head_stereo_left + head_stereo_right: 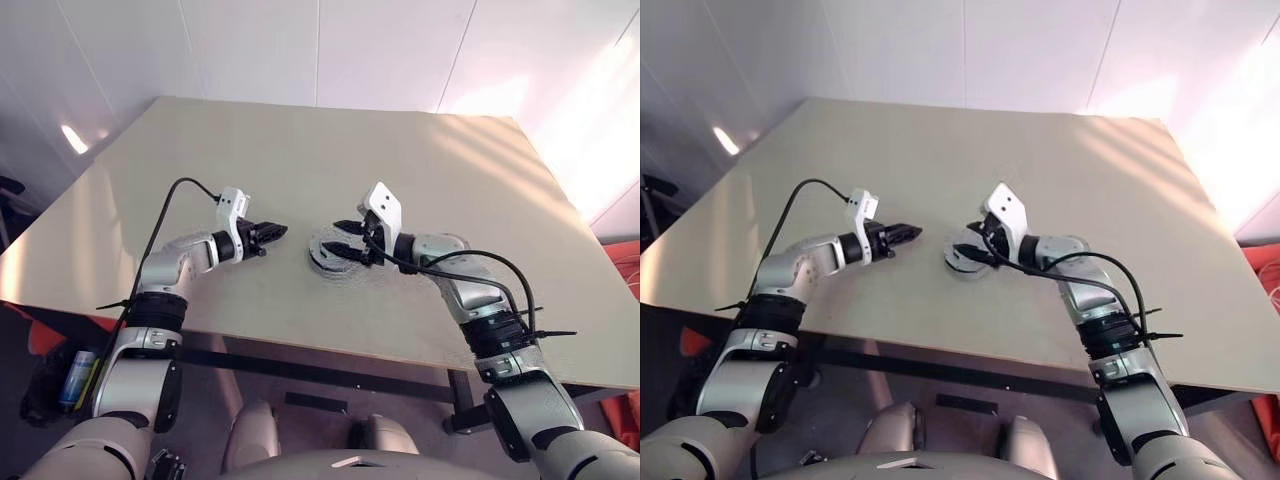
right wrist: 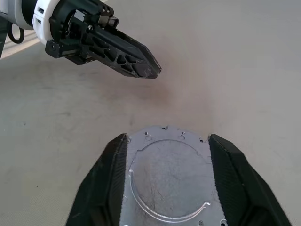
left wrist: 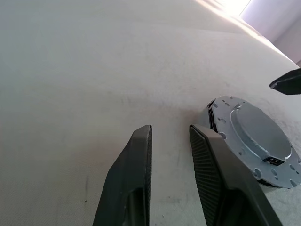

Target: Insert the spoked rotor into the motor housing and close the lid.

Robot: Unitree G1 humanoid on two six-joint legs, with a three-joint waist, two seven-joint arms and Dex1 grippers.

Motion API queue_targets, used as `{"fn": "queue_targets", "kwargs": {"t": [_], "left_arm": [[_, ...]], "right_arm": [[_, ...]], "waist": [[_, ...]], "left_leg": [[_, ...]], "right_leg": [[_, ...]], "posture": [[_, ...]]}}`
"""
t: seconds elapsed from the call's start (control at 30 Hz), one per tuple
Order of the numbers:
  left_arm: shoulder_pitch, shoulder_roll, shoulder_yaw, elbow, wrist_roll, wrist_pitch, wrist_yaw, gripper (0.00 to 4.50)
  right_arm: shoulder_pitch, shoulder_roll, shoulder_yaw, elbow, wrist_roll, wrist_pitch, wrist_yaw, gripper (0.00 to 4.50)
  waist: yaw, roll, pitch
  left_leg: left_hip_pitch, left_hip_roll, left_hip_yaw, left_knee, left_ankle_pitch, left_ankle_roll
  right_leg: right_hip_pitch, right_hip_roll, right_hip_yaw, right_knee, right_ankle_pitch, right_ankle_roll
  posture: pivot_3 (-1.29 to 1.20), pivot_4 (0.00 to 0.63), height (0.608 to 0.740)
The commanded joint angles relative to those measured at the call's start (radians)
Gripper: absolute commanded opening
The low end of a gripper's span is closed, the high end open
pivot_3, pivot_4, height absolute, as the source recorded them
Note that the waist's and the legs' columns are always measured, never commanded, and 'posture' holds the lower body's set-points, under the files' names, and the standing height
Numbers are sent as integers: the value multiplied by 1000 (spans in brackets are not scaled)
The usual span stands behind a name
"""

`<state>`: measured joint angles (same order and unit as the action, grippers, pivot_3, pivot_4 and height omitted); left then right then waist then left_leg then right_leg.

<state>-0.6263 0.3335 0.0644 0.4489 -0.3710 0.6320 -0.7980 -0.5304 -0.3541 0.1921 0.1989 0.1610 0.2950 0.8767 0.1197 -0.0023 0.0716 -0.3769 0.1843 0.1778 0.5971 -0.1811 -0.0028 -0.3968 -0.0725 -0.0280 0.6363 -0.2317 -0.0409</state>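
Observation:
A round grey lid (image 3: pixel 256 136) lies flat on top of the motor housing (image 3: pixel 211 114) in the middle of the table; I see them as one low grey puck (image 1: pixel 326 256). The spoked rotor is hidden. My right gripper (image 1: pixel 336 238) hovers just over the puck from the right, open, its two fingers (image 2: pixel 107 181) spread to either side of the lid (image 2: pixel 167 181). My left gripper (image 1: pixel 278 232) is a short way to the left of the puck, pointing at it, open by a narrow gap with nothing between its fingers (image 3: pixel 141 155).
The beige table (image 1: pixel 450 170) stretches wide behind and beside the puck. Its front edge (image 1: pixel 330 345) runs close below both arms. A red object (image 1: pixel 625 255) shows off the table's right side.

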Motion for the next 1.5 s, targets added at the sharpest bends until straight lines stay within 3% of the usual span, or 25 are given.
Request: {"fn": "queue_targets", "kwargs": {"t": [0.03,0.07,0.8,0.97,1.37,1.5], "left_arm": [[-31,14,0,-24,-2,-3,-9,1337],[-32,15,-1,-25,-2,-3,-9,1337],[-40,41,-6,-40,-1,7,-5,1337],[-43,45,-8,-34,0,2,-7,1337],[-48,15,24,-55,-50,50,7,1337],[-86,-82,65,-89,-162,166,15,1337]], "right_arm": [[-26,26,-15,25,-17,-55,-47,4308],[-28,29,-13,30,-16,-49,-45,4462],[0,79,9,201,-58,-112,-70,4462],[3,84,4,236,-59,-129,-73,3203],[-3,84,14,265,-70,-147,-65,3189],[-1,81,16,266,-72,-147,-65,3189]], "waist": [[0,0,0],[0,0,0],[-3,0,0],[-5,0,0],[-11,0,0],[-11,0,0]], "left_leg": [[0,0,0,0,0,0],[0,0,0,0,0,0],[-1,0,0,0,0,0],[1,0,0,0,0,0],[1,0,0,-1,-1,1],[2,-1,0,-1,-1,1]], "right_leg": [[0,0,0,0,0,0],[0,0,0,0,0,0],[0,0,0,-1,0,0],[2,0,0,-1,0,0],[3,0,0,-3,0,0],[5,0,0,-3,0,0]], "posture": [[0,0,740],[0,0,740],[0,0,740],[0,0,740],[0,0,740],[0,0,740]]}}
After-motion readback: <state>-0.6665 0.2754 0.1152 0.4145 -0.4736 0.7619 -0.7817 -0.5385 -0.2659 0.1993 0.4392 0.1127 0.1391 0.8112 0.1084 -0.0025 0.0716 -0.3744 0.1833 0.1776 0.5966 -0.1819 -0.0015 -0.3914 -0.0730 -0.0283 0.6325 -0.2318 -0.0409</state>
